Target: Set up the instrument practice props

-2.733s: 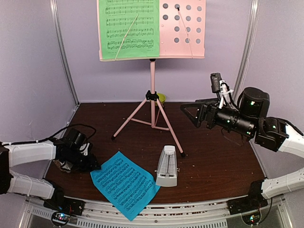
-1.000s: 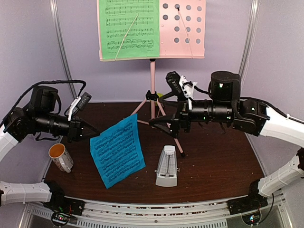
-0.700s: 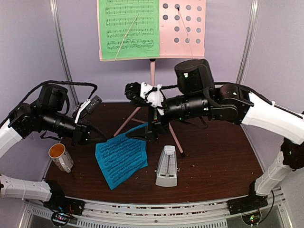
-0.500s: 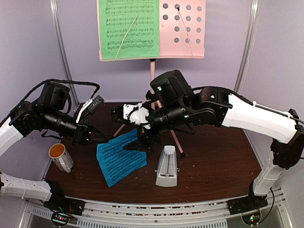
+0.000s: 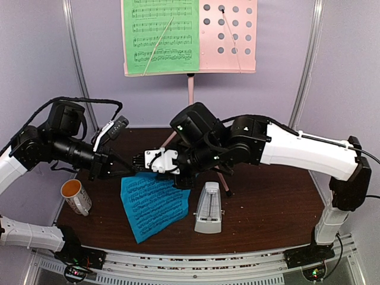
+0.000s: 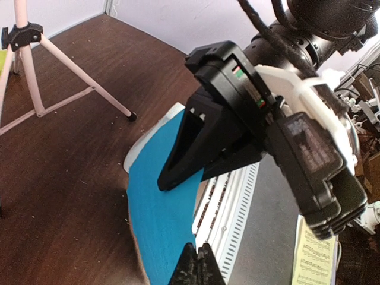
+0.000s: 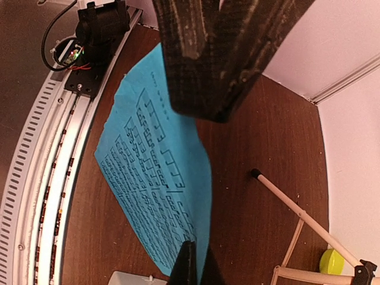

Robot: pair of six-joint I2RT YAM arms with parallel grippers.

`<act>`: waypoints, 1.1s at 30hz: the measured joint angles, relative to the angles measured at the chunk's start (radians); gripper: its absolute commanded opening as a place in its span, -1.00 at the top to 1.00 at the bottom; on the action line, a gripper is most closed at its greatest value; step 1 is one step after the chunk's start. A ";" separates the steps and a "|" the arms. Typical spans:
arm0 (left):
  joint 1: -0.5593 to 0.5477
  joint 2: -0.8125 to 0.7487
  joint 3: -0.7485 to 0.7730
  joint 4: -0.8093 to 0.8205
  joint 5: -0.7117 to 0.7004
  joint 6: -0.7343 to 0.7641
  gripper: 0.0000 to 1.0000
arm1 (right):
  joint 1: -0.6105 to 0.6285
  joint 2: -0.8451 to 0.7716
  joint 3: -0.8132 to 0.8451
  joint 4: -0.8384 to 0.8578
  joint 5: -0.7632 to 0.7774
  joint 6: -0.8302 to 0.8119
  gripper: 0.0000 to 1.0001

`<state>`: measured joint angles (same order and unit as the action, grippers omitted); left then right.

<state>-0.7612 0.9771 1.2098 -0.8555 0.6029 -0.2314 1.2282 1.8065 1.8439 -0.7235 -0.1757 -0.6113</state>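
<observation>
**Two tools clenched on one blue sheet**

Two sheets of printed music are in the top view. The green sheet (image 5: 160, 35) sits on the left half of the perforated desk of the one pink music stand (image 5: 228, 35). The blue sheet (image 5: 154, 205) is below, in front of the tripod legs. One white-grey metronome (image 5: 209, 208) stands upright on the worktop (image 5: 267, 196), just right of the blue sheet. One patterned mug (image 5: 75, 197) stands at the left, well apart from the metronome.

The left tool (image 5: 122, 171) is pinched shut on the upper left corner of the blue sheet. The right tool (image 5: 181, 179) is closed on the sheet's upper right edge. The paper's top edge spans between the two tools, and the rest slopes down toward the near edge of the worktop.

The left wrist view shows the plain back of the sheet running into its own fingertips, with the right tool's dark fingers close above. The right wrist view shows the printed side. It also shows one small lime-green bowl (image 7: 331, 261) beside a tripod leg; in the top view the right arm hides it.
</observation>
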 measured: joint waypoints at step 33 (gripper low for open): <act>0.029 -0.216 -0.198 0.291 -0.142 -0.196 -0.76 | -0.109 -0.514 -0.221 0.132 -0.444 0.721 1.00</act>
<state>-0.7319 0.7609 1.0119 -0.5648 0.4610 -0.4271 1.1187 1.2922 1.6226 -0.5911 -0.6197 0.1097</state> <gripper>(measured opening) 0.901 0.009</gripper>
